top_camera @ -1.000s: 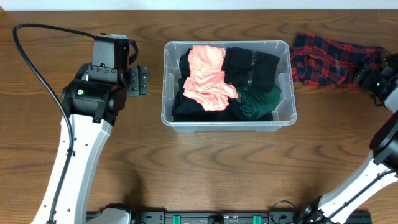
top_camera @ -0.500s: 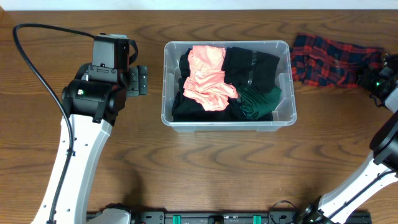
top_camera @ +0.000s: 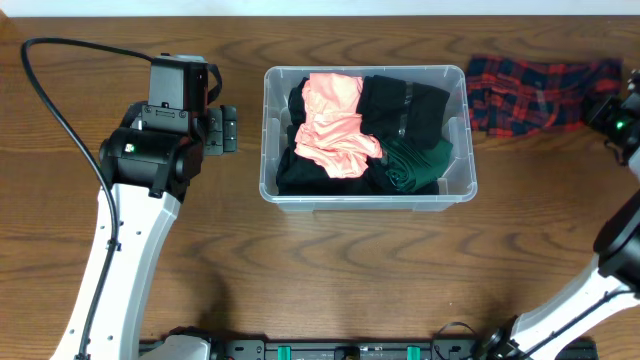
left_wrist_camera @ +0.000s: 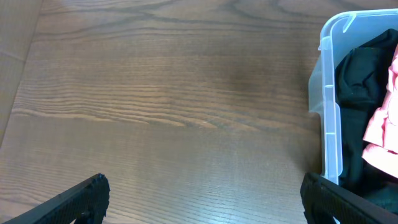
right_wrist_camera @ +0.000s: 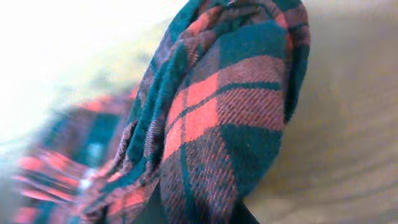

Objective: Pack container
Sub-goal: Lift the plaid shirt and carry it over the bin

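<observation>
Overhead, the clear rounded container point(top_camera: 366, 201) holds clothes point(top_camera: 335, 125); left hand point(top_camera: 228, 130) gapes empty, right hand point(top_camera: 612, 115) pinches plaid cloth point(top_camera: 530, 92).

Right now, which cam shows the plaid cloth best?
Overhead: nearly all of the plaid cloth shows, lying right of the container, slightly blurred. Right wrist shows only a close, partly blurred fold of it. Left wrist doesn't show it.
</observation>
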`<action>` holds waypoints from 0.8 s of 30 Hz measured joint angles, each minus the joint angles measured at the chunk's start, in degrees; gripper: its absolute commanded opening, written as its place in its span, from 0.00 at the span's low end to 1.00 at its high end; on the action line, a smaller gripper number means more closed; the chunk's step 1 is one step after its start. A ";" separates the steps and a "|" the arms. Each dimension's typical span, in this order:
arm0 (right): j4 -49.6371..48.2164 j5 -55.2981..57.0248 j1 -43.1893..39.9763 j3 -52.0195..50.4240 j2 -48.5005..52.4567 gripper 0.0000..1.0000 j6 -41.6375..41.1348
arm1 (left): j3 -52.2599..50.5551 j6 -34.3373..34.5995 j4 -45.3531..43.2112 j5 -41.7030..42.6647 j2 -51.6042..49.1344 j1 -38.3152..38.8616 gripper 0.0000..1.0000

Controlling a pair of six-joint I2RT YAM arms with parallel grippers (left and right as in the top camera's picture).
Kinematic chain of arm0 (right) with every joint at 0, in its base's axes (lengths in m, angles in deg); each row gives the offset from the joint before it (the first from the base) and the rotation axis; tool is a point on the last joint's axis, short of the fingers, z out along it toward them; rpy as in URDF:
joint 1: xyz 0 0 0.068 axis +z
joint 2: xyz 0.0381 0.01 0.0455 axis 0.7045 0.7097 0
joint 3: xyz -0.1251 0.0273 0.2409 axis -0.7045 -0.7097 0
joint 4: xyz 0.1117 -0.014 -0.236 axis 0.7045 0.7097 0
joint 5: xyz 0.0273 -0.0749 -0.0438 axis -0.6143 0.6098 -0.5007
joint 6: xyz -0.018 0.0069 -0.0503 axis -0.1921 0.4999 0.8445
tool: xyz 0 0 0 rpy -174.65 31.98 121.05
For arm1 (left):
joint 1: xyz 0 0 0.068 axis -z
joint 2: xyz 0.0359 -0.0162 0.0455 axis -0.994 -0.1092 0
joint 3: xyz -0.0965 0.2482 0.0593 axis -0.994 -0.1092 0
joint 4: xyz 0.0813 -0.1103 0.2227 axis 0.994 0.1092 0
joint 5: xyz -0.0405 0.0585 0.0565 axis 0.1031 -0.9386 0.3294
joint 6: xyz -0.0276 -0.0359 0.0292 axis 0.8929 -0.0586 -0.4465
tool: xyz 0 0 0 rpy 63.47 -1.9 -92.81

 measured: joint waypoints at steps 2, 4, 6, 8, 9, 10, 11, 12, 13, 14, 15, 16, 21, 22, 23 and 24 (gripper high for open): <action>0.48 -0.63 0.00 0.00 -3.65 0.01 0.00 | 0.00 0.00 -0.02 0.00 0.00 0.00 0.98; 1.31 -0.92 0.00 0.00 -7.48 0.01 0.00 | 0.00 0.00 -0.02 0.00 0.00 -0.02 0.98; 2.40 -1.09 0.00 0.00 -11.50 0.01 -0.20 | 0.00 0.00 -0.02 0.00 0.00 0.00 0.98; 3.67 -1.22 0.00 0.00 -15.08 0.01 -0.85 | 0.00 0.00 0.00 0.00 0.00 0.00 0.98; 4.59 -1.27 0.00 0.00 -17.07 0.01 -1.68 | 0.00 0.00 0.00 0.00 0.00 0.00 0.98; 5.35 -1.27 0.00 0.00 -18.36 0.01 -2.38 | 0.00 0.02 -0.02 0.00 0.00 -0.02 0.98; 6.38 -1.25 0.00 0.00 -20.02 0.01 -3.50 | 0.00 0.02 0.00 0.00 0.00 0.00 0.98; 7.61 -1.25 0.00 0.00 -21.81 0.01 -4.66 | 0.00 0.02 0.00 0.00 0.00 0.00 0.98; 8.48 -1.25 0.02 0.00 -22.97 0.01 -5.49 | 0.00 0.00 -0.02 0.00 0.00 -0.02 0.98; 9.60 -1.22 0.11 0.00 -24.57 0.01 -6.60 | 0.00 0.02 0.00 0.00 0.00 0.00 0.98; 10.67 -1.18 0.31 0.00 -26.14 0.01 -7.56 | 0.00 0.02 -0.02 0.00 0.00 0.00 0.98; 11.67 -1.14 0.66 0.00 -27.54 0.01 -8.41 | 0.00 0.02 0.00 0.00 0.00 0.00 0.98; 15.91 -0.94 6.08 -0.07 -35.89 0.01 -11.26 | 0.00 0.00 0.00 0.00 0.00 0.00 0.98; 16.31 -1.05 7.32 -0.09 -37.24 0.01 -11.45 | 0.00 0.00 -0.02 0.00 0.00 0.00 0.98; 16.65 -1.01 9.31 -0.09 -39.26 0.01 -11.80 | 0.00 0.00 -0.02 0.00 0.02 -0.02 0.98; 16.85 -1.03 10.91 -0.11 -40.87 0.01 -12.22 | 0.00 0.00 0.00 0.00 0.00 0.00 0.98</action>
